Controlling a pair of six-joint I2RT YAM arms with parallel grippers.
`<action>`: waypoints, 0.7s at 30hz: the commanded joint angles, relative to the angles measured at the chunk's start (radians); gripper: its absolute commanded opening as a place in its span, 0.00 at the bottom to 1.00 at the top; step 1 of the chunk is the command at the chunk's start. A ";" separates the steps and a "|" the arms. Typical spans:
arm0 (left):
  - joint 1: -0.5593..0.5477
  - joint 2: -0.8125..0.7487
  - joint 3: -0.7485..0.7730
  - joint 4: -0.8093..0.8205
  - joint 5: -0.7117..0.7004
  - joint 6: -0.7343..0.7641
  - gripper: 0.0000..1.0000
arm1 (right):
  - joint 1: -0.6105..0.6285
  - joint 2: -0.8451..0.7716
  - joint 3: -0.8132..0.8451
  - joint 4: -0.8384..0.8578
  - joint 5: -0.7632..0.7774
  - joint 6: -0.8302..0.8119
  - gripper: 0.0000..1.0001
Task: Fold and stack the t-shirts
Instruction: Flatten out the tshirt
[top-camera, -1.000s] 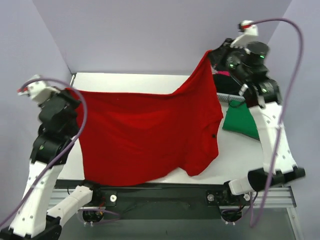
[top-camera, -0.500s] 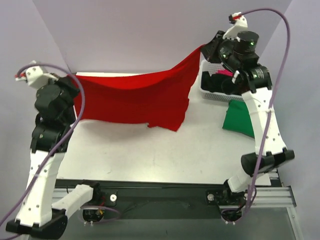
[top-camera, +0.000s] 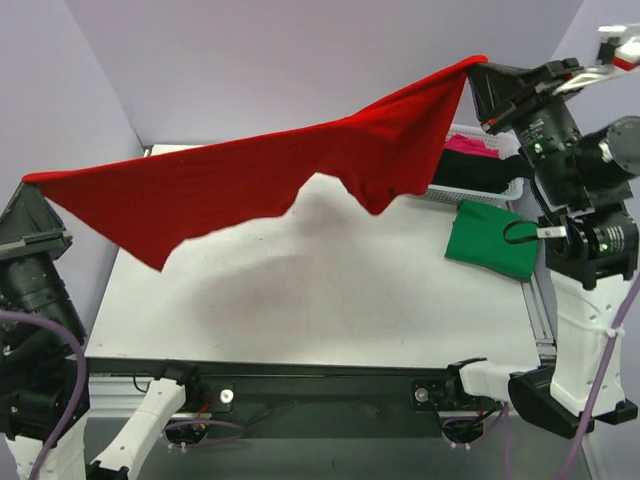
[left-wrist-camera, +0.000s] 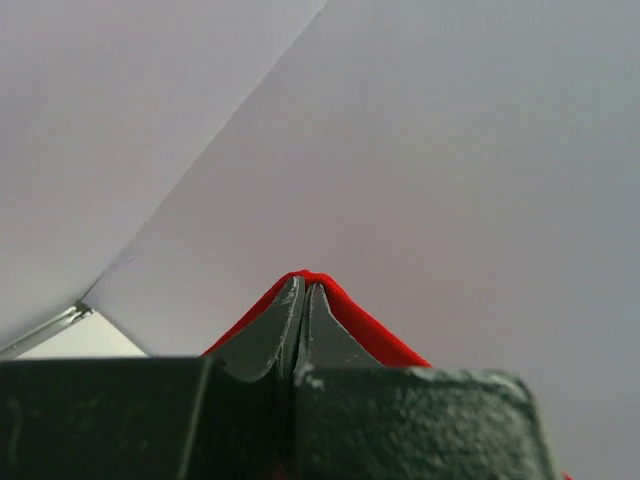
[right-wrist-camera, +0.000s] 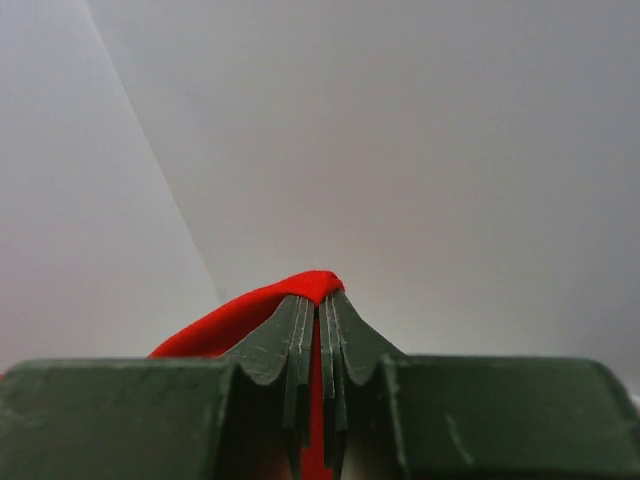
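The large red t-shirt hangs stretched in the air above the table, held at both ends. My left gripper is shut on its left corner, where red cloth wraps the closed fingertips. High at the right, my right gripper is shut on the other corner, with red cloth pinched between its fingers. A folded green t-shirt lies on the table at the right. Black t-shirt and pink t-shirt lie in the white basket.
The white lattice basket stands at the back right of the white table. Lilac walls close the back and sides. The metal rail with the arm bases runs along the near edge.
Both arms have swung up and toward the camera, lifting the red t-shirt higher. It went from hanging loosely to stretched in the air.
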 joint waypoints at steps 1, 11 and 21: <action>0.007 -0.013 0.032 0.063 -0.057 0.010 0.00 | 0.000 -0.037 -0.003 0.147 0.029 -0.025 0.00; 0.002 0.101 -0.008 0.051 -0.126 0.113 0.00 | 0.002 0.116 0.023 0.241 0.026 -0.026 0.00; 0.152 0.486 -0.436 0.272 -0.039 0.162 0.00 | 0.054 0.684 0.098 0.106 0.088 -0.051 0.00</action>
